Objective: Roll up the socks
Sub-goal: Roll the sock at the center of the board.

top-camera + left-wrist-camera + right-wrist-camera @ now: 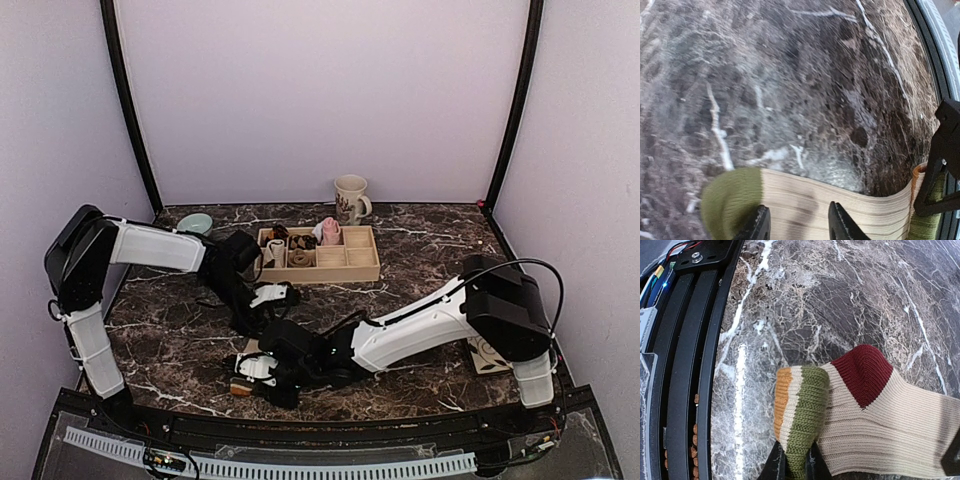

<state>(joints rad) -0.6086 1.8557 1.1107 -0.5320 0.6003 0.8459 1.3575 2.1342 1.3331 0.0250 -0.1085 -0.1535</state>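
A tan ribbed sock point(900, 425) lies flat on the marble table, with a dark-red heel point(865, 372), a green toe point(730, 200) and an orange, white and green striped cuff point(800, 410). My right gripper point(795, 466) is shut on the folded cuff, near the table's front edge point(250, 375). My left gripper point(799, 225) is open, its fingers astride the sock's foot just behind the toe point(262, 318). In the top view the arms hide most of the sock. A pink and white sock bundle point(330, 231) sits in the wooden tray.
The wooden compartment tray point(362, 270) at the back centre holds small rolled bundles. A cream mug point(351, 197) stands behind it and a pale green bowl point(196, 222) at the back left. A flat patterned card point(487, 356) lies at the right. The black front rail point(685, 365) is close to the cuff.
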